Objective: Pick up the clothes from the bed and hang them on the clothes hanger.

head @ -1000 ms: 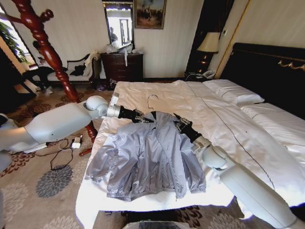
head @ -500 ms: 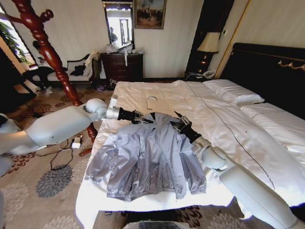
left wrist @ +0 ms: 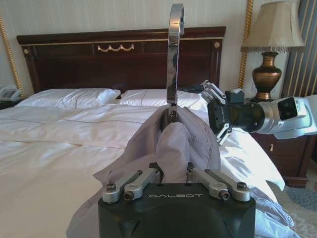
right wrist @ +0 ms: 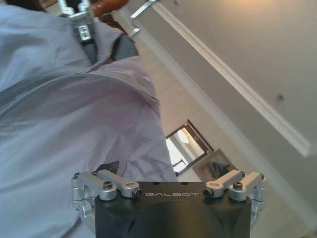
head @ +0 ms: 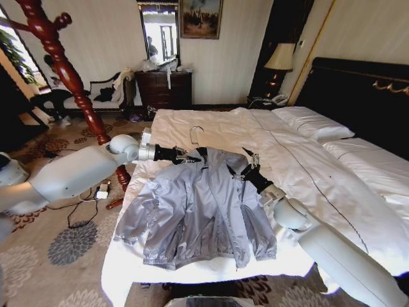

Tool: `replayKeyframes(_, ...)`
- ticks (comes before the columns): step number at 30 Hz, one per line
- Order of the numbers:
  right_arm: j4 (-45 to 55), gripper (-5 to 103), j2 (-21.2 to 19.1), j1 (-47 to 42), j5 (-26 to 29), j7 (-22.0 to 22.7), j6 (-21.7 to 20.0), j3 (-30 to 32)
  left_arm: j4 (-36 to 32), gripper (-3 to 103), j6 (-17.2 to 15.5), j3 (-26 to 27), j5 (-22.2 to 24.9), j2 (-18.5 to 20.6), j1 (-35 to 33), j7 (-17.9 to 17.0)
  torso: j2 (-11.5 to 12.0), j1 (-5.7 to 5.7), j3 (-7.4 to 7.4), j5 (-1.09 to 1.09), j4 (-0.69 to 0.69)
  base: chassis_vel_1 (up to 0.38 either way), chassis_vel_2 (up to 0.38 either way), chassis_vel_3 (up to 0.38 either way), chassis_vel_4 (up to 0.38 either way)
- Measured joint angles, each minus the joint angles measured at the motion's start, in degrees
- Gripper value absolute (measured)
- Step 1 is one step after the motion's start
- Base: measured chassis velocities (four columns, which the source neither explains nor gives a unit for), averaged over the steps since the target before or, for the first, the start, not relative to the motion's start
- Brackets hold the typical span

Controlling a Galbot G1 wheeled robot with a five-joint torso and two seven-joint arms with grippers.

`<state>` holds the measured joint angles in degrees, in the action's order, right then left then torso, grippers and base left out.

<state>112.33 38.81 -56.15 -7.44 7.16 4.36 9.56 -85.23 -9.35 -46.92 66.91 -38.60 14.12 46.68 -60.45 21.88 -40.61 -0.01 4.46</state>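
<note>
Both claws are up at the shoulders of the jacket (head: 199, 211). Left gripper (head: 183, 157) is pinching the jacket's left shoulder, close to the collar. From the left wrist camera you can see its fingers (left wrist: 148, 176) pressed together with a bunch of grey cloth (left wrist: 173, 144) squeezed between them. Right gripper (head: 246, 167) is at the other shoulder, and in its own wrist camera its fingers are spread wide with the grey cloth (right wrist: 74, 114) off to one side, so it has let go of the jacket.

The jacket is shiny and silver-grey. It lies flat on its back on the near corner of the bed (head: 300, 173), with its front facing up and its sleeves spread out to the sides. The hem points toward the robot and reaches near the edge of the bed. The collar end is lifted a little where the left claw holds it.

The clothes hanger (head: 203, 151) is inside the jacket's shoulders. A bit of its black bar shows at the collar, and its silver hook (head: 195, 133) sticks out above the collar. In the left wrist camera the hook (left wrist: 174, 54) stands straight up out of the neck of the jacket.

The bed has a white duvet with a thin dark line on it, white pillows (head: 313, 123) and a black headboard (head: 358, 96). A red-brown wooden coat stand (head: 61, 64) is on the floor to the left of the bed. A lamp (head: 280, 59) sits past the far corner.
</note>
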Motion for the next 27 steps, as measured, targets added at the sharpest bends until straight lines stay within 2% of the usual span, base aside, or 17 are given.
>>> replayKeyframes(2,0.48,100,-0.40,-0.36,3.23,0.48,-0.79,-0.01,-0.22,16,0.00,0.50,-0.01,0.40,-0.40,-0.17,0.00,0.00,0.00,0.02,0.00,0.000,0.000,0.000,0.000)
replayKeyframes(3,1.34,100,-1.15,-0.97,7.40,1.21,-1.94,-0.23,-0.41,16,0.00,1.23,-0.04,0.75,-1.00,-0.37,0.00,0.00,0.00,0.01,0.01,0.000,0.000,0.000,0.000)
replayKeyframes(5,2.76,100,-1.48,-2.08,11.99,2.28,-4.00,-0.21,-0.56,16,0.00,2.12,-0.09,1.10,-1.77,-0.64,0.00,0.00,0.00,0.00,0.01,0.000,0.000,0.000,0.000)
replayKeyframes(7,3.17,100,-1.48,-2.48,13.33,2.61,-4.60,-0.18,-0.64,16,0.00,2.47,-0.09,1.22,-2.06,-0.73,0.00,0.00,0.00,0.00,0.01,0.000,0.000,0.000,0.000)
replayKeyframes(9,4.71,100,-1.27,-4.33,19.01,4.52,-7.14,0.31,-1.01,16,-0.01,3.59,-0.06,1.72,-3.18,-1.10,0.00,0.00,0.00,0.01,0.01,0.000,0.000,0.000,0.000)
replayKeyframes(11,5.49,100,-1.00,-6.40,23.26,5.75,-7.90,1.30,-1.37,16,-0.02,4.61,-0.10,2.35,-4.22,-1.34,0.00,0.00,0.00,0.00,0.01,0.000,0.000,0.000,0.000)
replayKeyframes(13,5.67,100,-0.91,-7.00,24.48,6.06,-8.00,1.60,-1.59,16,-0.02,5.03,-0.14,2.67,-4.65,-1.51,0.00,0.00,0.00,0.01,0.02,0.000,0.000,0.000,0.000)
replayKeyframes(14,6.24,100,-0.48,-8.53,28.28,7.04,-8.24,2.28,-2.18,16,0.04,6.17,-0.31,3.50,-5.90,-2.00,0.00,0.00,0.00,0.01,0.02,0.000,0.000,0.000,0.000)
replayKeyframes(16,7.45,100,0.32,-10.70,32.34,8.46,-9.04,3.33,-3.10,16,0.73,8.39,-0.70,4.63,-8.06,-2.52,-0.01,0.00,0.00,0.01,-0.01,0.000,0.000,0.000,0.000)
replayKeyframes(18,7.98,100,0.56,-11.41,33.41,8.98,-9.34,3.67,-3.42,16,0.82,9.07,-0.72,4.97,-8.69,-2.65,0.00,0.00,0.00,0.00,0.00,0.000,0.000,0.000,0.000)
replayKeyframes(20,9.53,100,1.90,-13.30,36.16,10.42,-10.42,4.65,-5.41,16,0.92,12.89,-0.73,7.71,-12.28,-3.48,-0.01,-0.01,0.01,-0.01,0.05,0.000,0.000,0.000,0.000)
replayKeyframes(22,9.48,100,2.68,-13.60,36.11,10.41,-10.28,4.83,-6.17,16,0.98,13.99,-0.74,9.07,-13.41,-3.85,-0.01,-0.01,0.01,-0.01,0.02,0.000,0.000,0.000,0.000)
replayKeyframes(24,9.37,100,4.37,-15.74,35.46,10.03,-9.65,6.63,-7.28,16,1.20,15.54,-0.74,11.15,-15.04,-4.36,-0.01,-0.01,0.01,0.01,-0.09,0.000,0.000,0.000,0.000)
replayKeyframes(25,9.41,100,5.41,-17.54,35.15,9.83,-9.30,8.11,-7.47,16,1.32,16.00,-0.74,11.59,-15.48,-4.59,-0.01,-0.01,0.01,-0.02,-0.09,0.000,0.000,0.000,0.000)
replayKeyframes(26,9.64,100,6.76,-19.81,34.76,9.51,-8.94,10.18,-7.68,16,1.49,16.52,-0.74,11.88,-15.98,-5.02,-0.01,-0.01,0.01,-0.01,-0.01,0.000,0.000,0.000,0.000)
replayKeyframes(27,9.64,100,6.76,-19.81,34.76,9.51,-8.94,10.18,-7.68,16,1.49,16.52,-0.74,11.88,-15.98,-5.02,-0.01,-0.01,0.01,-0.01,-0.01,0.000,0.000,0.000,0.000)
